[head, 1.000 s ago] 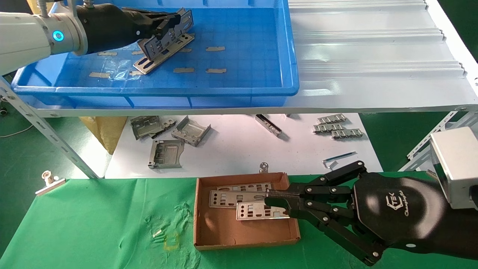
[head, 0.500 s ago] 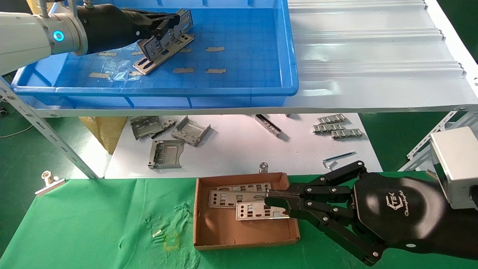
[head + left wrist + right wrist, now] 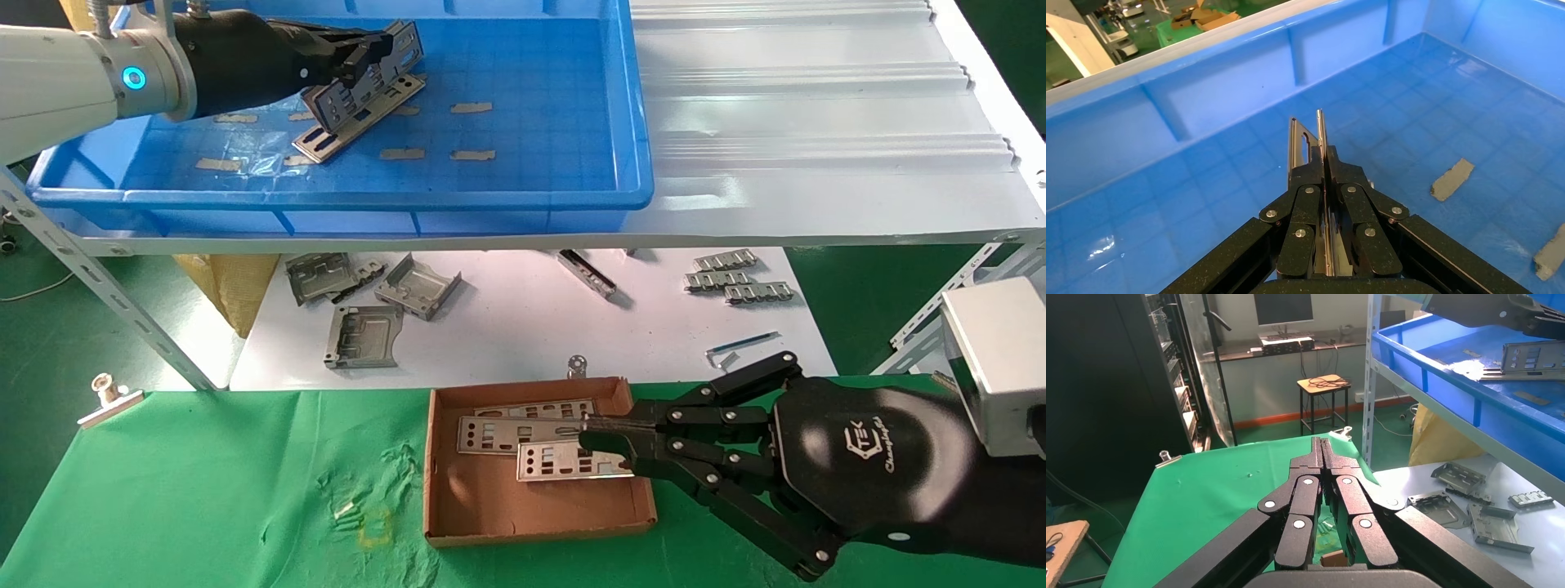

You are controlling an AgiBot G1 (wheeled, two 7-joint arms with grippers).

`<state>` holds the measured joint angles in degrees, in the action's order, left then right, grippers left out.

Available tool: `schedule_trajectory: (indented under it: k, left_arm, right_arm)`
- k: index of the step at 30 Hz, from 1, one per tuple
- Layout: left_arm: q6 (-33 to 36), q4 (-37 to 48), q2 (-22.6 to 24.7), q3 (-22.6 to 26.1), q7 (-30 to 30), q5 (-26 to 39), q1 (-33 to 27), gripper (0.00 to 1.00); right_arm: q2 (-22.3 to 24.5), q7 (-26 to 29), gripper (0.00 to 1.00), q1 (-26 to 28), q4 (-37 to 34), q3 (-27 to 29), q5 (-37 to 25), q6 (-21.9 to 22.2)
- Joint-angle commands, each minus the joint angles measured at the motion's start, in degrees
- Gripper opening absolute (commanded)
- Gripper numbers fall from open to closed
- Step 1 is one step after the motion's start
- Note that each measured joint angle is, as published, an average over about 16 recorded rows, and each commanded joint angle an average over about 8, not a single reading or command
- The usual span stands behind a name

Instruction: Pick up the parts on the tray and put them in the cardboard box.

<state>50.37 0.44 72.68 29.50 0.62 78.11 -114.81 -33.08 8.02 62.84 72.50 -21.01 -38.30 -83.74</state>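
The blue tray [image 3: 327,198] sits on the upper shelf at the left. Inside it my left gripper [image 3: 359,57] is shut on one silver plate [image 3: 372,77], held tilted just above a second plate [image 3: 359,118] that lies on the tray floor. In the left wrist view the held plate [image 3: 1319,125] runs edge-on between the closed fingers of the left gripper [image 3: 1326,156]. The brown cardboard box [image 3: 490,506] rests on the green cloth and holds three plates [image 3: 507,433]. My right gripper [image 3: 587,429] hangs over the box's right side, shut and empty, as the right wrist view confirms [image 3: 1321,444].
Bent grey brackets [image 3: 368,302] and toothed strips [image 3: 735,282] lie on the white lower surface behind the box. A white corrugated sheet [image 3: 817,122] covers the shelf right of the tray. A slanted shelf post [image 3: 106,294] and a metal clip [image 3: 106,396] stand at the left.
The left arm's wrist has crept slightly to the right; the plate stays in its grip above the tray floor. The right arm has not moved.
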Motion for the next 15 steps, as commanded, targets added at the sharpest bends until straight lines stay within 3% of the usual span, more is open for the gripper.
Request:
schedule_trajectory:
  k: [1,15]
  left_arm:
    - [-0.19,0.02,0.07,0.05,-0.11,0.07,0.04,0.00]
    - [-0.08,-1.12,-0.50,-0.93,0.08,-1.33,-0.81,0.00]
  right_arm:
    - [0.00,0.00,0.00,0.00,0.00,0.00,0.00,0.00]
    - [0.00,0.00,0.00,0.00,0.00,-0.01,0.01,0.00]
